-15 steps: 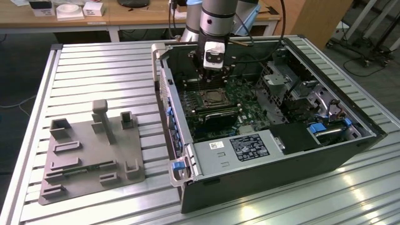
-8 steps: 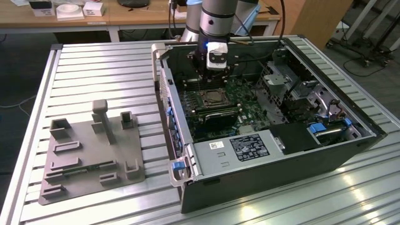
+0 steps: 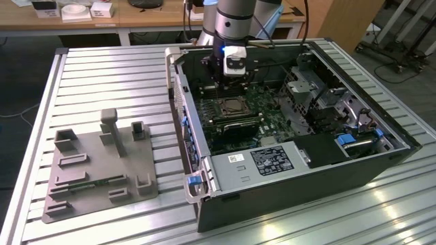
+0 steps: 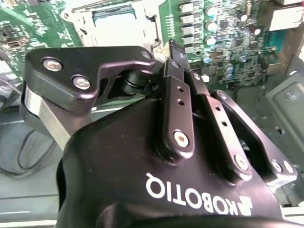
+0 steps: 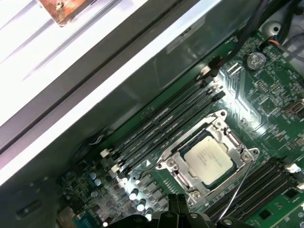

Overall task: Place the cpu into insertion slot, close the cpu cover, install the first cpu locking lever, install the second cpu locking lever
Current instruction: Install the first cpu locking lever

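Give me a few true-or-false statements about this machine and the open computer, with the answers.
1. The cpu lies flat on the green circuit board, framed by the cpu cover. True.
2. The claw is carrying the cpu. False: the cpu lies on the board, apart from the claw.
3. The computer case lies open on a slatted metal table. True.
4. The grey holder plate lies inside the case. False: it lies on the table, to the exterior view's left of the case.
5. The arm reaches into the case. True.
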You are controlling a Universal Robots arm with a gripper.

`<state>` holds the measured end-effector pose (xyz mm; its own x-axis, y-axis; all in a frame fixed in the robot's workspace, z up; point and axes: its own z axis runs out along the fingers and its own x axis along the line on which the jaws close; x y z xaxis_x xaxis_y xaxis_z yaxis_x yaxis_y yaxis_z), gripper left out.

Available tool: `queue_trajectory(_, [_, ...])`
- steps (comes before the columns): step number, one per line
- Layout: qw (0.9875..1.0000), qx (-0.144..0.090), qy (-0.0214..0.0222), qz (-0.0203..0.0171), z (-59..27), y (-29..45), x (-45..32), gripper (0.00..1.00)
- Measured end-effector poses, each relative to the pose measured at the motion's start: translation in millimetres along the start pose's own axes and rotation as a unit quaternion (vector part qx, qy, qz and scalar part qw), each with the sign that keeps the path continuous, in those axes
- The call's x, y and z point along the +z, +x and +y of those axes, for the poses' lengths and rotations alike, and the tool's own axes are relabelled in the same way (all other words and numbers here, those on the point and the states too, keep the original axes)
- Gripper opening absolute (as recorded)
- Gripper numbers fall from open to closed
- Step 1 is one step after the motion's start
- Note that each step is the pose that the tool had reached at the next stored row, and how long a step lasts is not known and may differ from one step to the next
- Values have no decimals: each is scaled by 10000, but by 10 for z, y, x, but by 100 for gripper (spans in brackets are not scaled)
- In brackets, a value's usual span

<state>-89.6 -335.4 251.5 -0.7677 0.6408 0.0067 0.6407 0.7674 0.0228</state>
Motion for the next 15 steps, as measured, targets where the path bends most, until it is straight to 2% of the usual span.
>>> queue_trajectory(8, [10000,-87,2,-1,-93,113,-1,10])
queue_trajectory(11, [9994,-335,5,5,-95,113,0,10])
queue_trajectory(15, [9979,-655,6,11,-95,113,0,10])
